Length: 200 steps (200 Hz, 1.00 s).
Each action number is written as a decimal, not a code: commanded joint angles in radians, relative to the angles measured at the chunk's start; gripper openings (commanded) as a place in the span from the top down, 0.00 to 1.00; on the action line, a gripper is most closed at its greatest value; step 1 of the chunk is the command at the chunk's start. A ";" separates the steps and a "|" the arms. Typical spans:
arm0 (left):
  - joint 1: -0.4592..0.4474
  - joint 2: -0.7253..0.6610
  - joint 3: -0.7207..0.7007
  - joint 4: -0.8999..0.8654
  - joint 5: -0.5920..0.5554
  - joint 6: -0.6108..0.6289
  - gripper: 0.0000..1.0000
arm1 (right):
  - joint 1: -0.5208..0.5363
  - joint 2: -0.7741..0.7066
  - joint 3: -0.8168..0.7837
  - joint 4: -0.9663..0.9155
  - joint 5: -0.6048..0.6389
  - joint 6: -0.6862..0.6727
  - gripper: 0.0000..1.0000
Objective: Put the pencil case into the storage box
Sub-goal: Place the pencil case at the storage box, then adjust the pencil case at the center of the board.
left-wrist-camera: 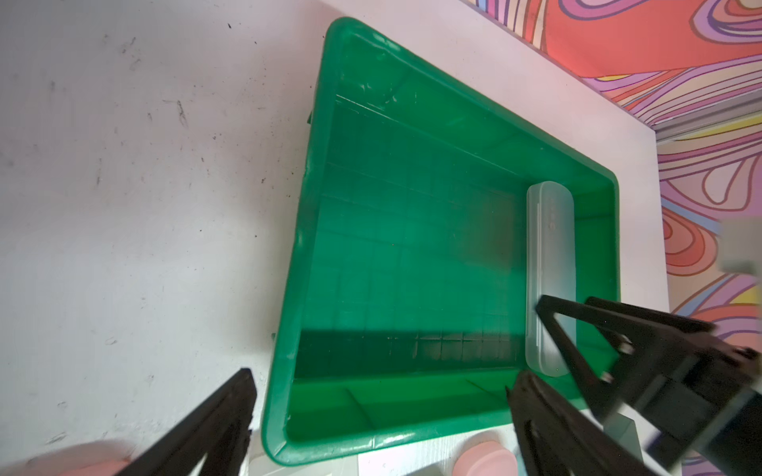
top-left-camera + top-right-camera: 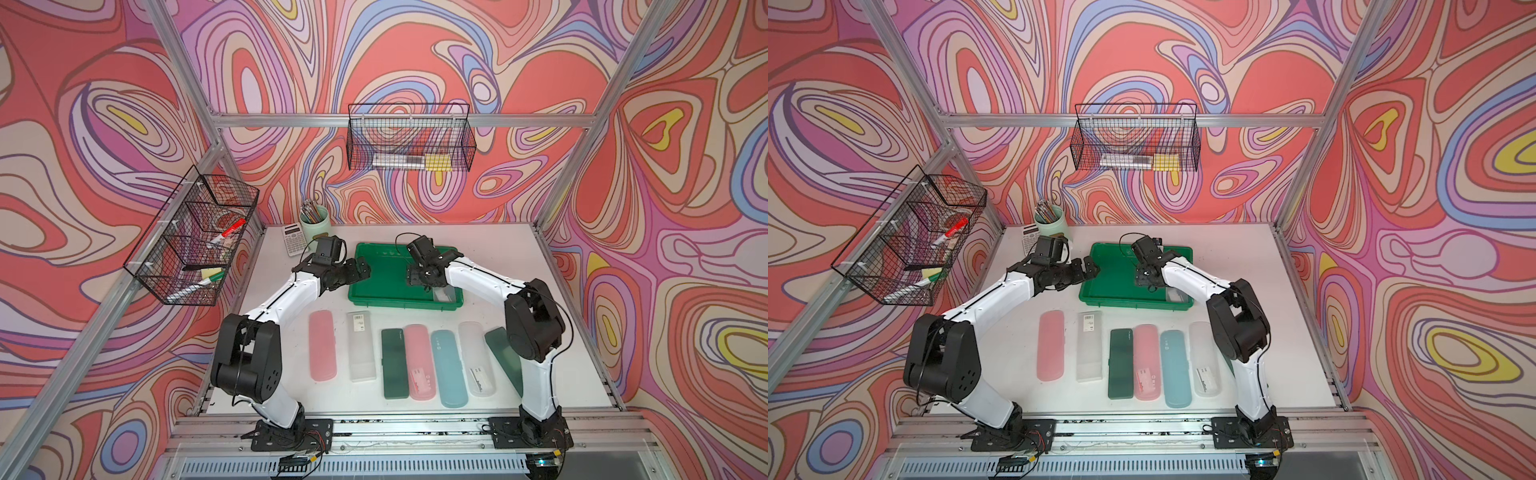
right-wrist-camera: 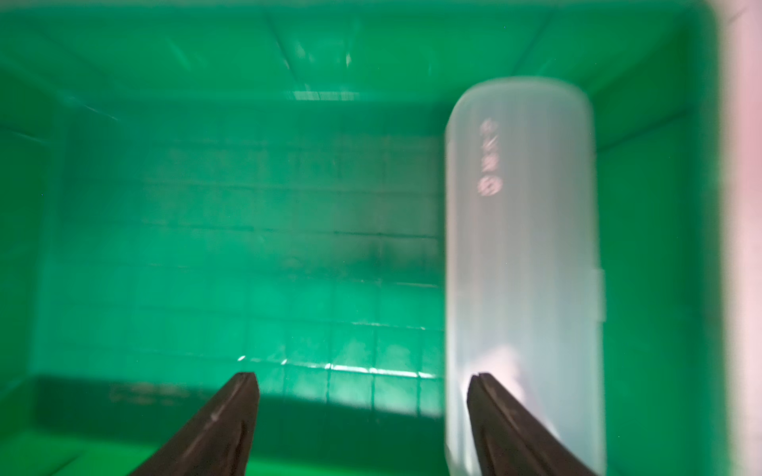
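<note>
1. Right gripper (image 3: 365, 377) — jaws partly apart, nothing between them; one fingertip sits over an end of the pencil case (image 3: 521, 247).
2. Pencil case lies flat inside the storage box (image 3: 206, 82), along its right end wall.
3. Left gripper (image 1: 381, 377) — jaws wide, empty, at the box's left rim.

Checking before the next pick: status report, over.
Left gripper open, empty. Right gripper open, beside clear pencil case. Case lies in storage box. Nothing blocking.
</note>
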 commanded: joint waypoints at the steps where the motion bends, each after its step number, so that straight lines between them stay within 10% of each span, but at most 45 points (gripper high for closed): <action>1: -0.001 0.005 -0.013 0.030 0.058 0.014 0.01 | -0.003 -0.159 -0.083 0.033 0.043 -0.019 0.17; 71: -0.040 -0.229 -0.184 0.093 0.090 -0.038 0.03 | -0.003 -0.614 -0.513 -0.078 0.160 0.140 0.14; 200: -0.106 -0.362 -0.241 0.104 0.120 -0.118 0.03 | -0.026 -0.836 -0.869 -0.232 0.149 0.540 0.02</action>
